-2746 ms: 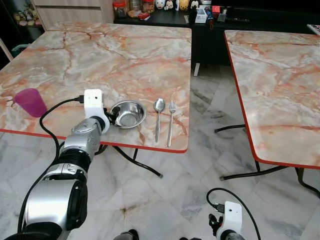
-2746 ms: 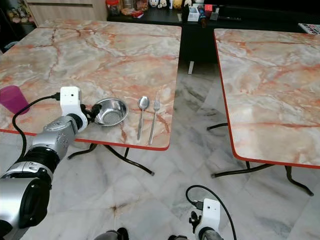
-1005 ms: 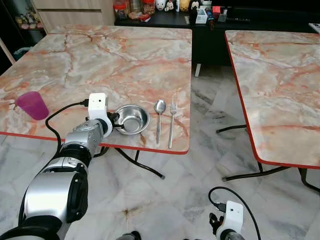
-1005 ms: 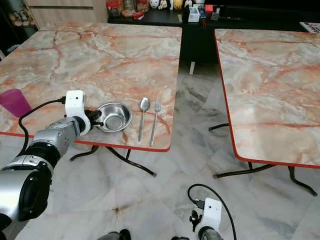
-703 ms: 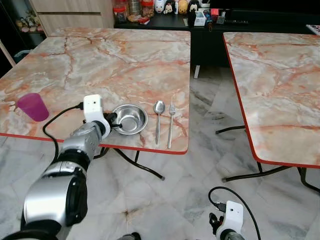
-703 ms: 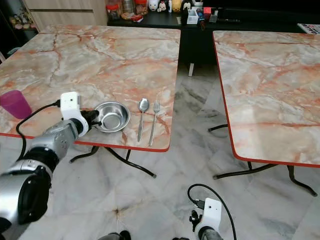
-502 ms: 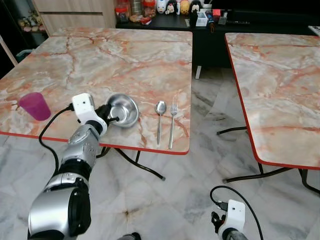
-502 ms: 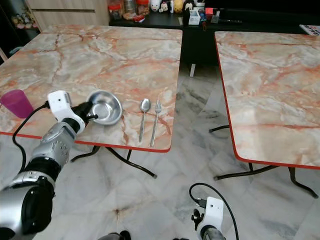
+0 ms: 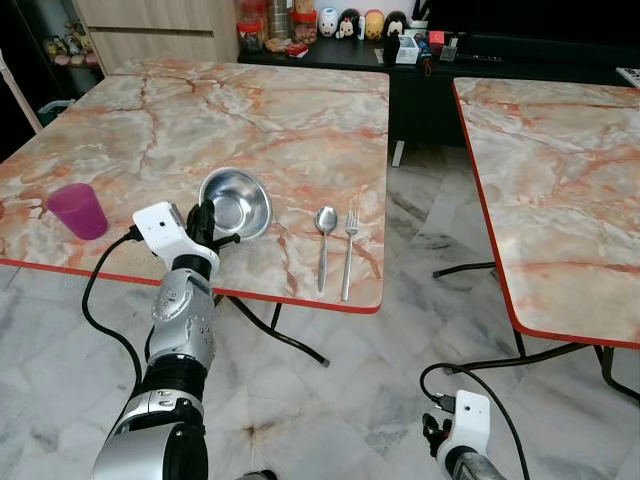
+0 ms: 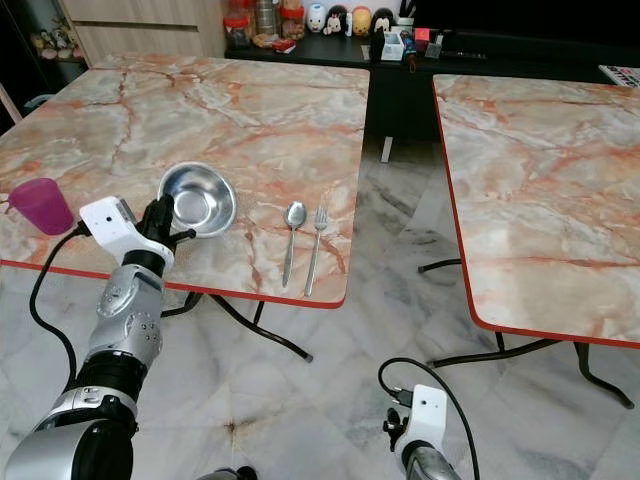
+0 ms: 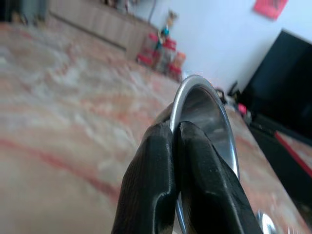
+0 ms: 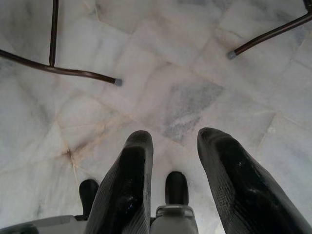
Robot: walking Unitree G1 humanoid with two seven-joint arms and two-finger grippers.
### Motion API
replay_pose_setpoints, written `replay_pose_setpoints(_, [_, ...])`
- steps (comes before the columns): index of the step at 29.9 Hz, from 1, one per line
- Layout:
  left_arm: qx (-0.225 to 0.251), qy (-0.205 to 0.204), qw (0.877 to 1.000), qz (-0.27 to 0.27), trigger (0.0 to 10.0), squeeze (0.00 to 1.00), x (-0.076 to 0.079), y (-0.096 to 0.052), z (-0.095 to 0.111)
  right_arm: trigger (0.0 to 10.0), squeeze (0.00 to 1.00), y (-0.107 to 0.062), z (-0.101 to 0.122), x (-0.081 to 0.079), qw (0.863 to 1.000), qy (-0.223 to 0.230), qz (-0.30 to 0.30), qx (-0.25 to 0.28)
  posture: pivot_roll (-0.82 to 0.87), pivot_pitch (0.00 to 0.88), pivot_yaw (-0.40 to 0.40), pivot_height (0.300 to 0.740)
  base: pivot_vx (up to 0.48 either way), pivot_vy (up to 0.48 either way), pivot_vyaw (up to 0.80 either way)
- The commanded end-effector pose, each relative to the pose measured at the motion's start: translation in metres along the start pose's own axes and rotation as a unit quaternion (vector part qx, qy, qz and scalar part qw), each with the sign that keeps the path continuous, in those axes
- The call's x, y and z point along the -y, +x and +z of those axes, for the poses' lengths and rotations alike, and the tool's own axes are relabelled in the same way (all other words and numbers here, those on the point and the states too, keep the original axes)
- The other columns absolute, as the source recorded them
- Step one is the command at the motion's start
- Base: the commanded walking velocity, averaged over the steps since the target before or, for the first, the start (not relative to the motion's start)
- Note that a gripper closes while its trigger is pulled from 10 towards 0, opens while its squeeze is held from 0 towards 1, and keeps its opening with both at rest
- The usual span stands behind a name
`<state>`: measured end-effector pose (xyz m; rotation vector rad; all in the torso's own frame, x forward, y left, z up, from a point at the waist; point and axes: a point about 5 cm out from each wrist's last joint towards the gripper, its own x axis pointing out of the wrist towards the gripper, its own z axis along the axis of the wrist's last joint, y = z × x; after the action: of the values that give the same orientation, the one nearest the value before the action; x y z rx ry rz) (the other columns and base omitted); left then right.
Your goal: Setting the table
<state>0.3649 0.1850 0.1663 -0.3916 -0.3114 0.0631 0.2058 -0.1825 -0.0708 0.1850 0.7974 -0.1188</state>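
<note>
Cutlery is already lying in place, spoon (image 9: 325, 236) and fork (image 9: 348, 241) side by side, while the left gripper (image 9: 205, 224) is pinching the tilted steel bowl (image 9: 236, 203) by its rim at their nine o'clock, unplaced, and the right gripper (image 12: 170, 195) is hanging spread near the floor.

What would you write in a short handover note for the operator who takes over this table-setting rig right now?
Left gripper: shut on the rim of the steel bowl, holding it tilted up above the near table.
Right gripper: open, hanging idle over the marble floor.
Spoon and fork lie side by side near the table's front edge, to the right of the bowl. Purple cup stands upright at the table's left edge.
Done: cutlery laid.
Left: set the bowl down, probably beside the spoon, then perhaps bring the cup over.
</note>
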Motion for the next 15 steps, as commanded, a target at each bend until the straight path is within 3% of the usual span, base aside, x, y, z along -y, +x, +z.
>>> replay_pose_setpoints(1, [0.033,-0.001,0.999,0.000,10.0,0.00,0.0053,0.0038,0.0124,10.0,0.00,-0.0023,-0.0102,0.0008,1.000,-0.008,-0.002,-0.019,0.05,0.071,-0.028,0.740,0.000,0.000,0.00])
replay_pose_setpoints(5, [0.040,0.004,0.999,0.003,10.0,0.00,0.0058,0.0033,0.0150,10.0,0.00,-0.0033,-0.0132,0.0028,0.999,-0.025,-0.003,-0.026,0.04,0.088,-0.029,0.740,0.000,-0.369,0.00])
replay_pose_setpoints(6, [0.037,0.019,0.999,-0.002,10.0,0.00,0.0063,0.0023,0.0138,10.0,0.00,-0.0035,-0.0123,0.0048,1.000,-0.012,-0.009,-0.021,0.04,0.092,-0.029,0.740,0.000,-0.450,0.00])
replay_pose_setpoints(15, [0.034,0.027,0.999,-0.010,10.0,0.00,0.0110,0.0013,0.0121,10.0,0.00,-0.0036,-0.0104,0.0097,1.000,-0.005,-0.020,-0.018,0.00,0.108,-0.025,0.740,0.000,-0.460,0.00])
